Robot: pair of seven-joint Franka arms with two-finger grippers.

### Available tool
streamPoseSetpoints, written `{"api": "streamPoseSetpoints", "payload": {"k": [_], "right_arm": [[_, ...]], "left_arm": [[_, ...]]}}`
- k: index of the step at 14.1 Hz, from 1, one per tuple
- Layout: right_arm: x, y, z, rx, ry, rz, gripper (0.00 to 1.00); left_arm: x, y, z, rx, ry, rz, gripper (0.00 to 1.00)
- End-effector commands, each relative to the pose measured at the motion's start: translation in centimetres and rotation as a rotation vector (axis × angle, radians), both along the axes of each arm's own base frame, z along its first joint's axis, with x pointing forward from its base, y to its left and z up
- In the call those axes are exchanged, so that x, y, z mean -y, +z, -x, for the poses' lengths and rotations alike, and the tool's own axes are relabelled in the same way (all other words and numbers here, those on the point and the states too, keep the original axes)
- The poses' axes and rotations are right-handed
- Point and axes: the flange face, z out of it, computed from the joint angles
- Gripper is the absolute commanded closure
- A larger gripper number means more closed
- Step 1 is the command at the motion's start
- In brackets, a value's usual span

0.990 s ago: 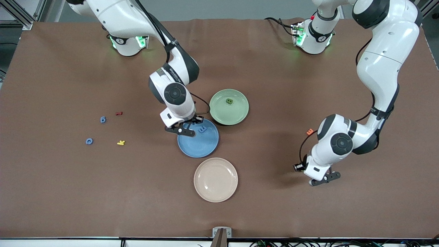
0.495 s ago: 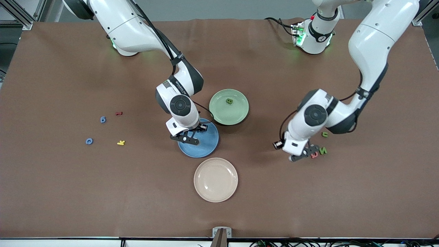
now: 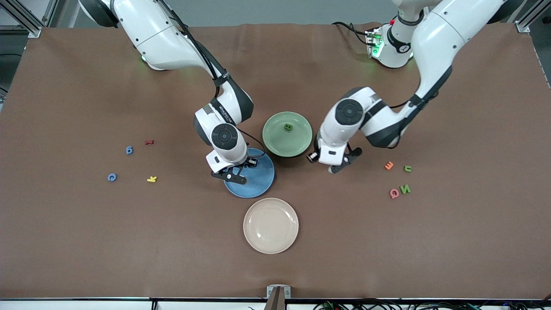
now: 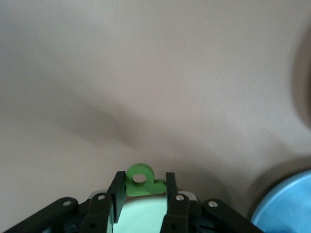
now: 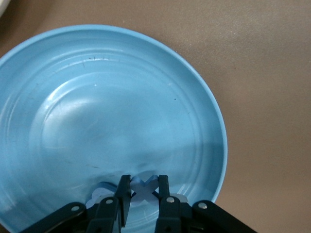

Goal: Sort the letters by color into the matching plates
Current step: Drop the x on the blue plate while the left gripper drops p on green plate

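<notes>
The blue plate is being taken as landmark. Much of its rim toward the right arm's end is being hidden in the front view by the right gripper, which is being held low over that part of the plate. In the right wrist view its fingers are being pressed onto a pale blue letter; a second blue letter lying in the plate beside it is being largely covered by the gripper, and its shape cannot be made out.

Well away from the blue plate, toward the right arm's end of the table, two blue letters are lying loose, a small red letter and a yellow letter being scattered among them.

Nearer to the front camera than the blue plate, a beige plate is sitting just apart from it. Farther from the camera, the pale green plate is sitting almost rim to rim with it, a dark green letter resting inside.

The left gripper is being held over bare table just beside the green plate. A green letter is being pinched between its fingers, as the left wrist view shows; in the front view that letter is being hidden.

Toward the left arm's end, an orange letter, two green letters and a pink letter are lying clustered.
</notes>
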Motion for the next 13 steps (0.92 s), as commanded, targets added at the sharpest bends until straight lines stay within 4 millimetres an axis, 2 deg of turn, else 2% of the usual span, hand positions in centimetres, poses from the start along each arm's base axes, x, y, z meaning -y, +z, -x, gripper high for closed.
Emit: {"api": "streamPoseSetpoints", "payload": {"k": [1, 2, 3, 4, 5, 6, 7, 10, 11, 13], "right_arm": [[0.1, -0.3, -0.1, 0.007, -0.005, -0.001, 0.83], [0.2, -0.4, -0.1, 0.007, -0.006, 0.001, 0.72], [0.2, -0.3, -0.1, 0.003, -0.007, 0.004, 0.57], [0.2, 0.1, -0.1, 0.003, -0.012, 0.005, 0.23], [0.1, 0.2, 0.0, 0.003, -0.011, 0.005, 0.0], [0.1, 0.6, 0.2, -0.007, -0.009, 0.013, 0.0], [0.1, 2.2, 0.4, -0.023, -0.006, 0.026, 0.0], [1.2, 9.8, 1.0, -0.057, 0.002, 0.06, 0.0], [3.1, 12.4, 0.5, -0.07, -0.014, 0.071, 0.0], [6.4, 16.4, 0.4, -0.111, 0.014, 0.088, 0.0]], "left_arm": [[1.9, -0.5, 2.6, -0.023, 0.058, -0.003, 0.98], [2.8, -0.4, 3.8, -0.033, 0.072, 0.001, 0.98], [2.9, -0.9, 4.5, -0.044, 0.09, -0.006, 0.98], [3.5, -1.0, 5.5, -0.047, 0.086, 0.008, 0.98], [3.9, -1.6, 6.6, -0.042, 0.085, 0.023, 0.97], [4.6, -2.0, 7.6, -0.041, 0.086, 0.04, 0.97], [5.0, -2.4, 8.5, -0.037, 0.072, 0.044, 0.96], [5.2, -3.2, 9.1, -0.02, 0.065, 0.027, 0.94], [5.1, -3.4, 9.0, -0.017, 0.063, 0.024, 0.94], [5.1, -3.4, 8.9, -0.011, 0.06, 0.024, 0.89]]}}
